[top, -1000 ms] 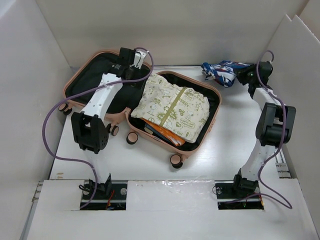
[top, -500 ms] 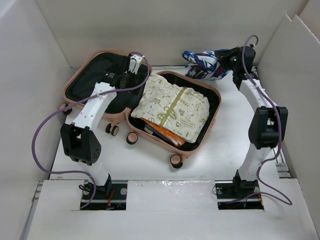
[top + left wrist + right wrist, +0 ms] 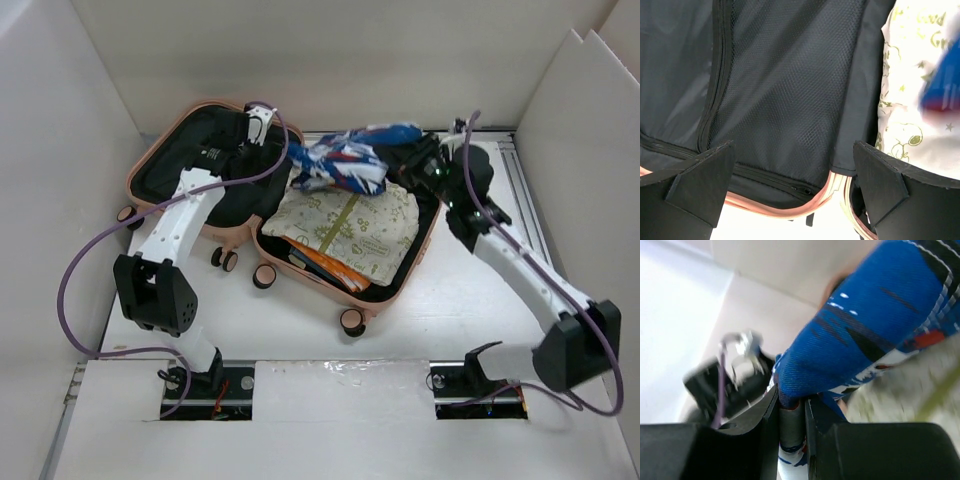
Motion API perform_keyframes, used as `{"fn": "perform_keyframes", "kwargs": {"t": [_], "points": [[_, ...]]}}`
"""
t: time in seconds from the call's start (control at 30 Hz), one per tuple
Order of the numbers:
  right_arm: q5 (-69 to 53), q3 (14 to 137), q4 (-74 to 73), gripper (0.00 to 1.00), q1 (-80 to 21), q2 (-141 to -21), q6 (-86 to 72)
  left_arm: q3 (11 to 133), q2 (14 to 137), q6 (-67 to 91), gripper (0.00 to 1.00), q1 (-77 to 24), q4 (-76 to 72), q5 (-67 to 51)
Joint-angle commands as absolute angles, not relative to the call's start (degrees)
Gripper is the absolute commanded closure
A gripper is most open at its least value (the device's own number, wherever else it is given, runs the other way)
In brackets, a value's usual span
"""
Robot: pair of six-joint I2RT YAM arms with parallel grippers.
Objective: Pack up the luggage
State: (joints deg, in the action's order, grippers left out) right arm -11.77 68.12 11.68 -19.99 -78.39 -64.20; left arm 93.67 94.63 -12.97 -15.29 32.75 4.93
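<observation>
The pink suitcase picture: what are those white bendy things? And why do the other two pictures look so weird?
Those are two robot arms, a left arm and a right arm, bolted to a white table. The big picture comes from a camera above them. The other two come from small cameras on the wrists, very close up. The open suitcase holds a cream cartoon-print cloth with something orange under it. The right arm's jaws pinch a blue patterned cloth above the suitcase. The left arm's jaws are open, holding nothing, over the black mesh lining.
</observation>
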Motion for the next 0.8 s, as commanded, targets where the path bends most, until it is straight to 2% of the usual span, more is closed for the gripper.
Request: {"fn": "perform_keyframes", "kwargs": {"t": [0.0,0.17,0.2,0.23,0.3,0.33,0.4,0.5,0.57,0.67,0.77], "points": [[-10.6,57.7,16.0,1.0,-21.5,-72.2,-64.5,93.2,91.3,-12.2,0.0,-15.3,32.2,5.5],[-11.8,38.4,11.6,1.0,-22.4,-66.8,-66.3,95.2,92.5,-12.2,0.0,-15.3,34.7,4.3],[-12.8,37.1,10.4,0.94,-22.4,-66.2,-65.4,95.2,92.5,-12.2,0.0,-15.3,34.7,4.3],[-14.1,36.3,8.8,0.79,-22.4,-65.6,-64.1,95.2,91.9,-12.2,0.0,-15.3,34.7,5.4],[-15.6,35.6,2.8,0.38,-20.8,-63.7,-59.1,95.2,91.3,-12.7,0.0,-15.3,34.7,5.9],[-15.6,35.6,-0.4,0.32,-20.0,-63.0,-57.4,95.8,91.3,-12.7,0.0,-15.3,35.2,6.5],[-15.1,37.3,-6.9,0.25,-16.6,-60.4,-49.5,95.8,90.7,-13.6,0.0,-17.0,35.2,6.0],[-12.4,42.2,-17.1,0.23,-13.2,-59.2,-38.2,95.8,89.4,-15.7,0.0,-22.0,33.4,4.7],[-11.6,50.4,-24.6,0.23,-12.1,-59.8,-27.3,95.8,88.7,-16.9,0.0,-26.6,31.6,4.7],[-5.0,59.1,-33.6,0.23,-13.9,-59.9,-18.6,97.9,89.4,-17.5,0.0,-31.4,30.9,3.4],[-2.0,60.6,-30.6,0.36,-14.4,-59.2,-16.2,99.7,92.1,-17.5,0.0,-33.1,30.3,2.1]]}}
